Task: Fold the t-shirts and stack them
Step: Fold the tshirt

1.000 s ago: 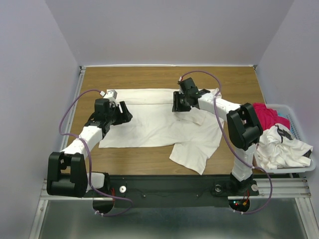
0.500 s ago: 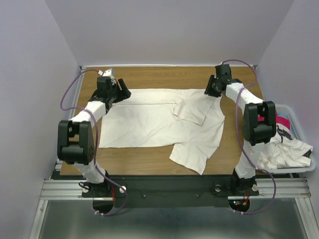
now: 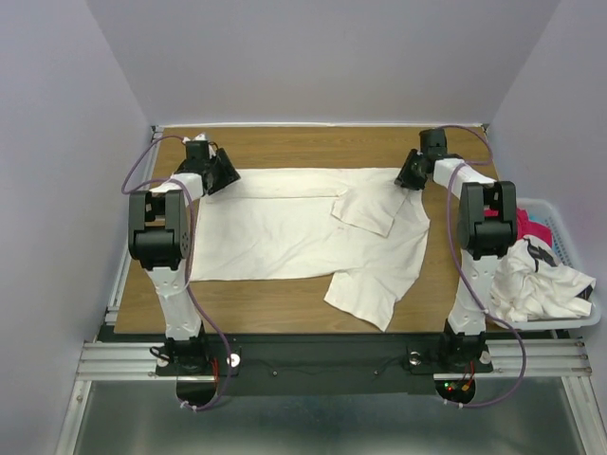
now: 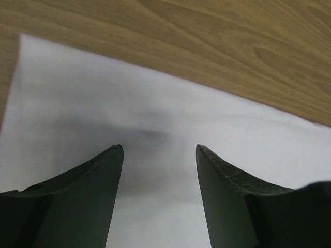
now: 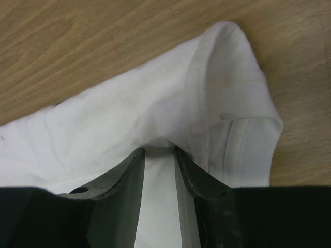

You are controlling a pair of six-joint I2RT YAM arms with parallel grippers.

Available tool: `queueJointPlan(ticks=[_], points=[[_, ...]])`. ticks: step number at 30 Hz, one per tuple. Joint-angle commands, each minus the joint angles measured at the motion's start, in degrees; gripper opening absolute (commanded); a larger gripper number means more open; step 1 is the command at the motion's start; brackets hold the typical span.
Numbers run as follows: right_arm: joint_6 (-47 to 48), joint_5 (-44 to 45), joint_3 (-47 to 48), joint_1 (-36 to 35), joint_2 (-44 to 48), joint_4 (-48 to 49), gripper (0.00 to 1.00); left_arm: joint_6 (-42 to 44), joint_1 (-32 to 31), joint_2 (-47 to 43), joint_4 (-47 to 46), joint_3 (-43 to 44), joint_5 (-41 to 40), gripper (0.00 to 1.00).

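An off-white t-shirt point(image 3: 285, 232) lies spread across the wooden table, with one sleeve point(image 3: 365, 210) folded in over its chest. My left gripper point(image 3: 216, 173) hovers open over the shirt's far left corner, and the cloth point(image 4: 155, 103) lies flat below its fingers point(image 4: 159, 147). My right gripper point(image 3: 410, 176) is at the far right shoulder. Its jaws point(image 5: 159, 150) stand narrow, with a ridge of the shirt point(image 5: 129, 119) bunched between them. A magenta-red t-shirt point(image 3: 517, 220) and a white t-shirt with dark markings point(image 3: 536, 275) are piled in the basket.
A white plastic basket point(image 3: 542, 324) stands off the table's right edge. A metal rail point(image 3: 142, 180) runs along the table's left side. Purple walls close in the back and both sides. Bare wood point(image 3: 313, 147) shows behind the shirt.
Both arms moved to the far corners of the shirt, the right one swinging out from the middle. The right gripper let go of the sleeve, which now lies folded on the chest, and closed on the shoulder.
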State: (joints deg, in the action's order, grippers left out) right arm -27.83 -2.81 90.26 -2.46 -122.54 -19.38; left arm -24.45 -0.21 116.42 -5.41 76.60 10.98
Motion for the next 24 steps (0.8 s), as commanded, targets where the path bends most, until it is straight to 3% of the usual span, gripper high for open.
queueJointPlan(ticks=[1, 12, 17, 21, 24], points=[[-0.6, 1.9, 1.1, 2.2, -2.3, 1.4, 0.37, -1.5, 2.3, 2.3, 2.9, 3.2, 1.1, 0.70], [-1.2, -3.4, 14.4, 4.0, -12.9, 1.3, 0.42, -2.4, 3.7, 12.2, 7.0, 17.2, 6.3, 0.69], [0.5, -4.7, 19.1, 4.0, -13.0, 1.2, 0.51, -1.7, 4.5, 16.2, 7.4, 25.2, 9.3, 0.72], [2.3, -5.6, 18.2, 4.0, -6.5, 0.8, 0.59, 0.8, 4.4, 10.8, 7.6, 23.7, 12.1, 0.82], [2.9, -5.9, 12.1, 4.0, -0.2, 0.3, 0.64, 2.5, 4.4, -0.1, 7.7, 14.7, 9.8, 0.89]])
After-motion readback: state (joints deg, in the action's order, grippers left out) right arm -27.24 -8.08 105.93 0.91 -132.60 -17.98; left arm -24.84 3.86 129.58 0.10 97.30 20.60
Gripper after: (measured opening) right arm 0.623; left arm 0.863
